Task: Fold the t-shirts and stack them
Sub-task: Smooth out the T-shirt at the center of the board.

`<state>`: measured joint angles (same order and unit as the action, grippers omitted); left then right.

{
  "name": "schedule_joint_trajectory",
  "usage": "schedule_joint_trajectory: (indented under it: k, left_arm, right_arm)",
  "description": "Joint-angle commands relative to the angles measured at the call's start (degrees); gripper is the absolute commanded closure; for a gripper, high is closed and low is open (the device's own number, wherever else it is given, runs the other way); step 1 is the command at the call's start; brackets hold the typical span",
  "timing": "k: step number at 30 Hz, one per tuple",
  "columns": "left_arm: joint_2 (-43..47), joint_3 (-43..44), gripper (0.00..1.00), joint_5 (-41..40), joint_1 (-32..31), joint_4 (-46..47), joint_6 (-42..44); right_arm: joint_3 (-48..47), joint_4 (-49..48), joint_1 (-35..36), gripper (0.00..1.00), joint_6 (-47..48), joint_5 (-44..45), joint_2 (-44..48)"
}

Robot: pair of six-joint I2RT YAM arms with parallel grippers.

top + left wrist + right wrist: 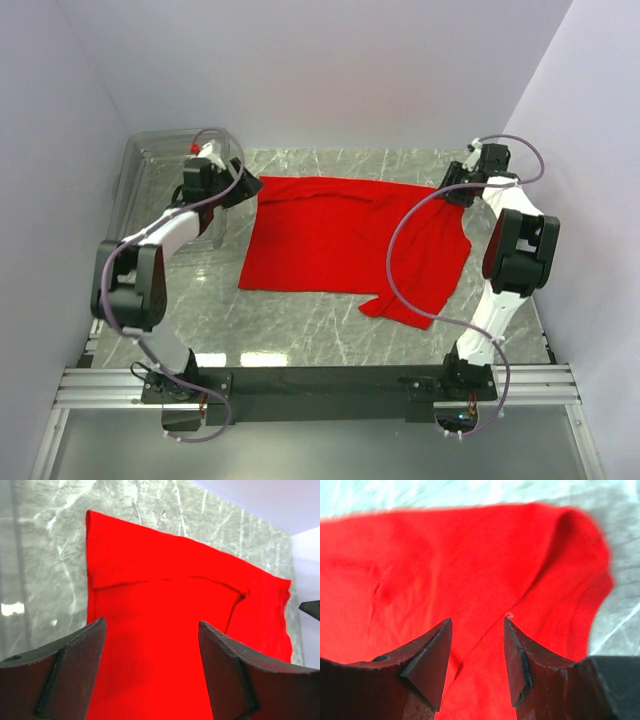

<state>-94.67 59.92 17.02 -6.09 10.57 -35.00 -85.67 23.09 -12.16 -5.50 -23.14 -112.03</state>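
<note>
A bright red t-shirt (350, 245) lies spread on the marble table, its top edge folded down and its right side rumpled, with a sleeve poking out at the near right. My left gripper (247, 190) hovers at the shirt's far left corner, jaws wide open; in the left wrist view the t-shirt (165, 630) fills the space under the left gripper (151, 625). My right gripper (452, 195) sits at the far right corner. In the right wrist view the right gripper (477, 621) stands open over a crease in the t-shirt (445, 560), and nothing is pinched.
A clear plastic bin (150, 170) stands at the back left beside the left arm. White walls close in on three sides. A metal rail (320, 385) carrying the arm bases runs along the near edge.
</note>
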Motion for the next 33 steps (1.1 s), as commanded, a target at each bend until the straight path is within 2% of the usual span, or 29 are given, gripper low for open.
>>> schedule_joint_trajectory:
  k: [1,8,15,29,33]
  left_arm:
    - [-4.6,7.6,0.21,-3.0,-1.6,-2.7,0.1]
    - [-13.4,17.2,0.22,-6.0,-1.9,-5.7,1.0]
    - [-20.5,24.8,0.23,-6.0,-1.9,-7.4,1.7]
    - [-27.7,33.9,0.27,-7.8,-2.5,-10.4,2.5]
    - [-30.0,37.4,0.31,-10.2,-3.2,-15.2,3.6]
  right_arm:
    - [-5.7,-5.3,-2.1,0.48,-9.4,0.3,-3.2]
    - [-12.1,-5.9,-2.9,0.49,-13.1,4.3,-9.2]
    - [-21.4,0.2,-3.2,0.51,-14.0,4.5,-16.3]
    - [-18.1,0.3,-3.7,0.53,-14.6,5.4,-15.1]
    - [-19.2,1.2,-3.8,0.53,-15.4,4.9,-15.5]
